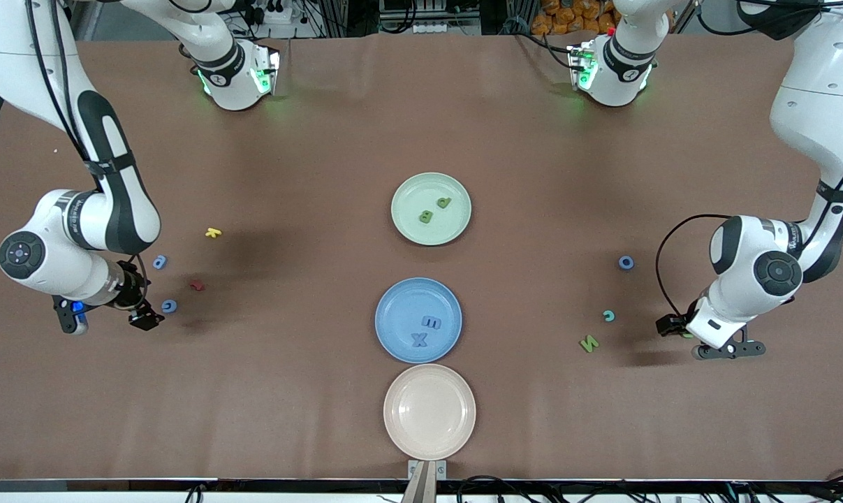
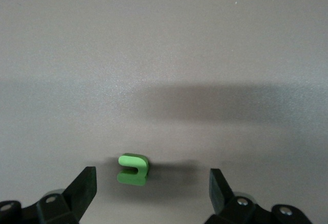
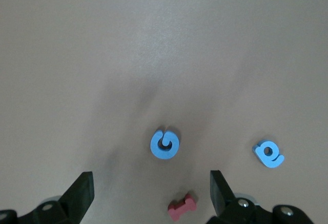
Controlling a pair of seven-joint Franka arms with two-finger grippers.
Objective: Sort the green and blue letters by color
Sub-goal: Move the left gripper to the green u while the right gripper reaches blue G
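You're hovering left gripper (image 2: 152,185) jaws wide over green u (image 2: 133,169), lying between fingertips at left arm's table end. Right gripper (image 3: 151,193) waiting open over blue G (image 3: 164,144).

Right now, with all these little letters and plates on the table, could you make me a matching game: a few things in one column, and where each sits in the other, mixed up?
Things:
1. blue X-shaped flat letter
2. two olive green flat letters
3. small yellow flat letter
4. round beige plate

Places:
A. on the bare table toward the right arm's end
B. nearest the front camera of the three plates
C. on the round blue plate
D. on the round pale green plate

Pairs: 1-C, 2-D, 3-A, 4-B
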